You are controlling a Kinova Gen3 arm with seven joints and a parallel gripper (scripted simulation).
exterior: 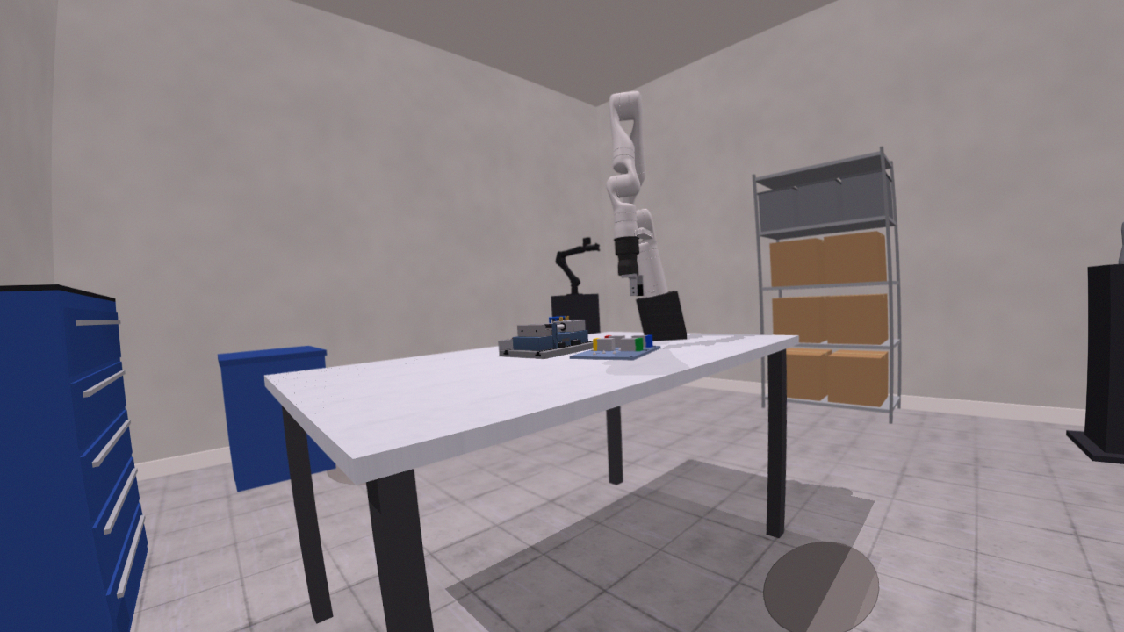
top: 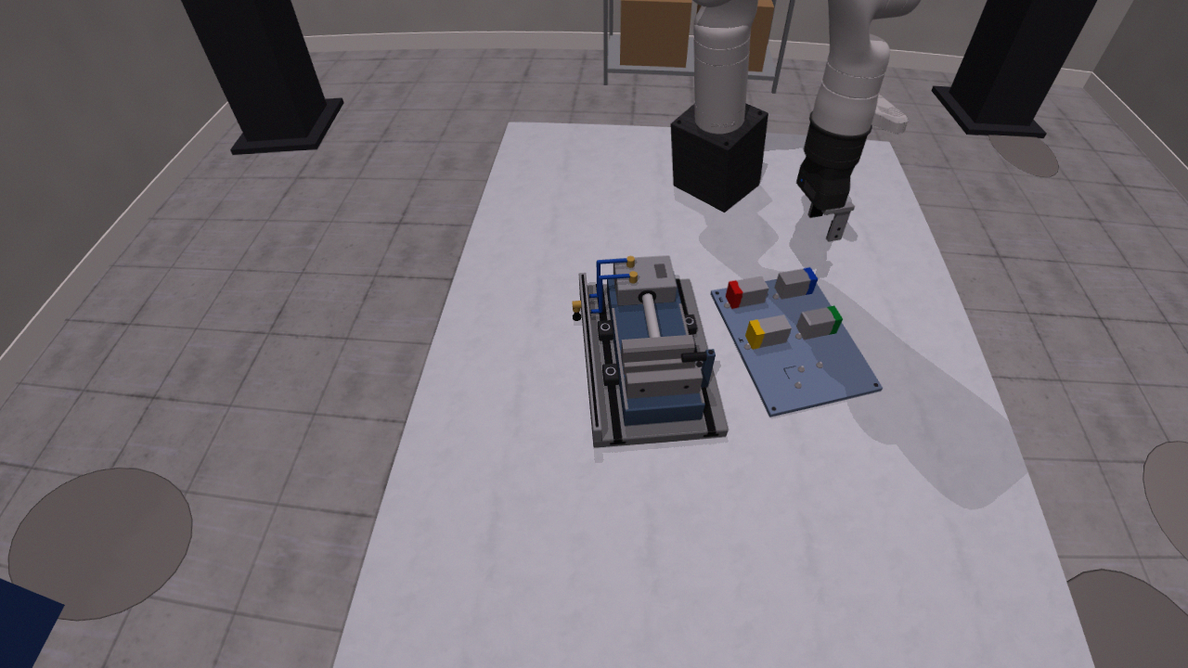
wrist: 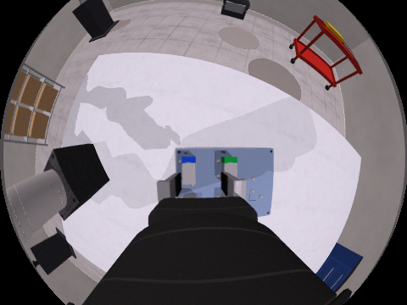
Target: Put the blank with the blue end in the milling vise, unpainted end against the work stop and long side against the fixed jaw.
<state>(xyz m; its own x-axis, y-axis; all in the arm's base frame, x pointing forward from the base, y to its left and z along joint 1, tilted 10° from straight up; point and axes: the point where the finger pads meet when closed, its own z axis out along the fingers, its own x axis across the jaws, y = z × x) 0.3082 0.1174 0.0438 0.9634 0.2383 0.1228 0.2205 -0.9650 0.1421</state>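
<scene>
The step in hand seems to be the approach to the blank with the blue end. This rectangular grey metal blank with one blue-painted end (top: pixel 793 285) (exterior: pixel 648 341) (wrist: pixel 189 174) lies on the flat blue plate (top: pixel 839 373) (exterior: pixel 608 355) (wrist: pixel 264 169), not yet in the vise. The black two-finger gripper (top: pixel 826 224) (exterior: pixel 635 288) (wrist: pixel 201 180) hangs above table level; its fingers stand wide apart with nothing between them.

On the same plate lie the grey blank with green end (top: pixel 818 322) (exterior: pixel 630 344) (wrist: pixel 230 168), the grey blank with red end (top: pixel 752 290) and the grey blank with yellow end (top: pixel 772 330) (exterior: pixel 603 344). These three must remain on this plate.

In my judgement, the next move asks to centre the open fingers across the blue-ended blank, go down along its long sides, and only then close. In the wrist view the finger gap is not centred on it, so some sideways correction appears necessary; a finger could otherwise push a neighbour.

The blue end points away from the grey and blue milling vise (top: pixel 663 408) (exterior: pixel 542 342). The dark work stop (top: pixel 693 357) reaches in from the plate side, so I expect about a half turn before laying the blank down. After this, it must go against the grey fixed jaw (top: pixel 664 382) and the stop. The two low bars I cannot see clearly.
</scene>
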